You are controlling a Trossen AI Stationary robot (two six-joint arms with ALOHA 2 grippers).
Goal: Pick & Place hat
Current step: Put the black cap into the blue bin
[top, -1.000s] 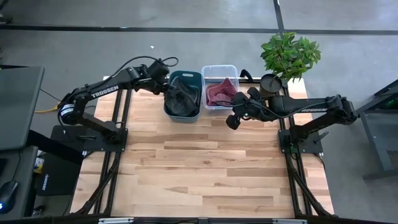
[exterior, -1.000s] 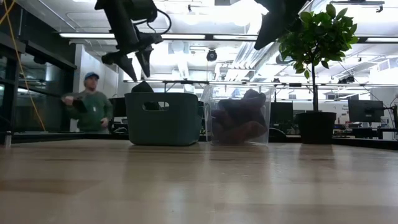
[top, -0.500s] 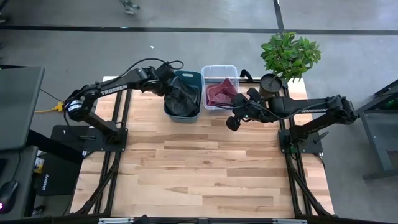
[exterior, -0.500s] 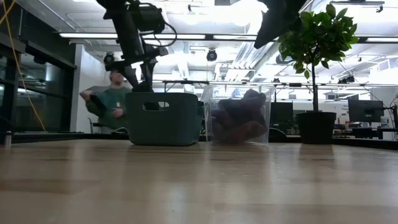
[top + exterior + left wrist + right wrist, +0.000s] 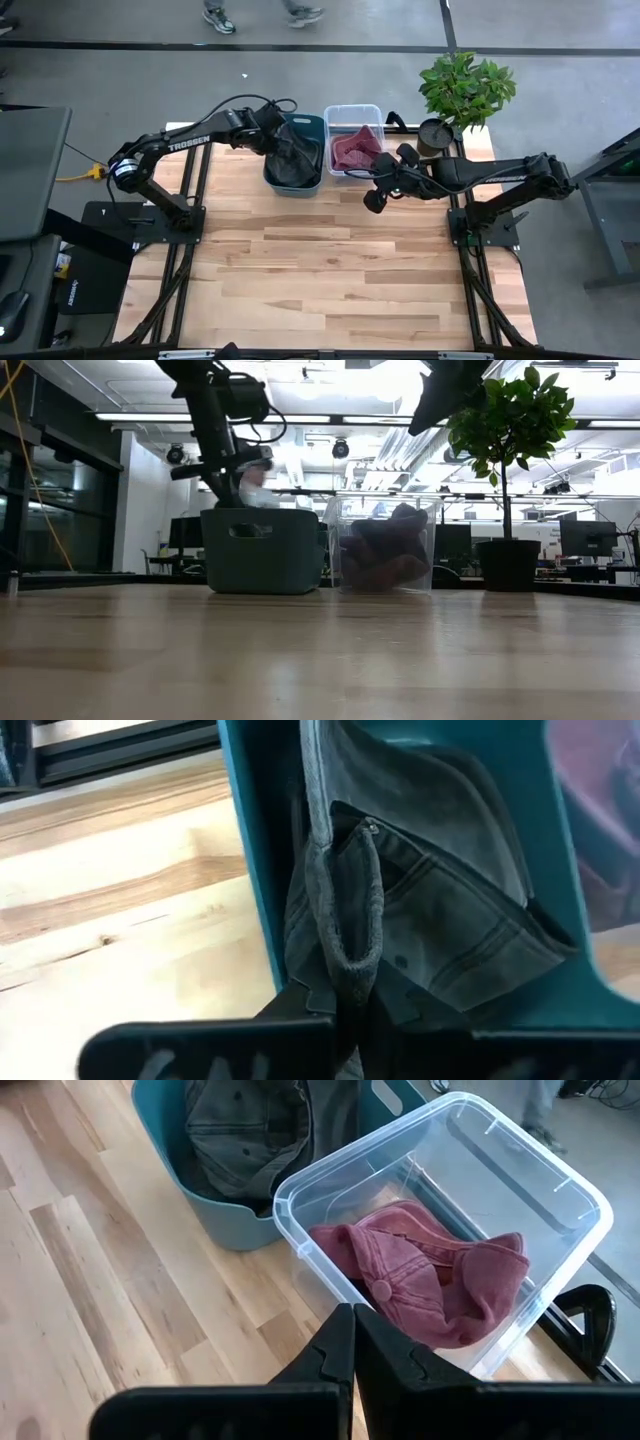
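Observation:
A dark grey hat (image 5: 440, 950) lies crumpled inside the teal bin (image 5: 296, 150) at the table's far side. My left gripper (image 5: 345, 1005) reaches down into that bin and is shut on a raised edge of the hat. A red hat (image 5: 420, 1280) lies in the clear plastic box (image 5: 560, 1180) right of the teal bin. My right gripper (image 5: 350, 1342) hangs shut and empty above the table (image 5: 330, 270), just near of the clear box (image 5: 352, 140). My left gripper pinches a raised, folded rim of the grey hat (image 5: 345, 935) between its two fingers, coming from above and slanting down into the bin by its left wall (image 5: 255, 850). The rest of the hat lies on the bin's floor.
A potted plant (image 5: 466, 88) stands at the far right corner, behind my right arm. The wooden table top near of the two containers is bare. Legs of people show on the floor beyond the far edge.
My left gripper has gone down from above the teal bin's rim into the bin and has shut on the grey hat's raised rim. My right gripper has kept still. A person has walked past behind the table.

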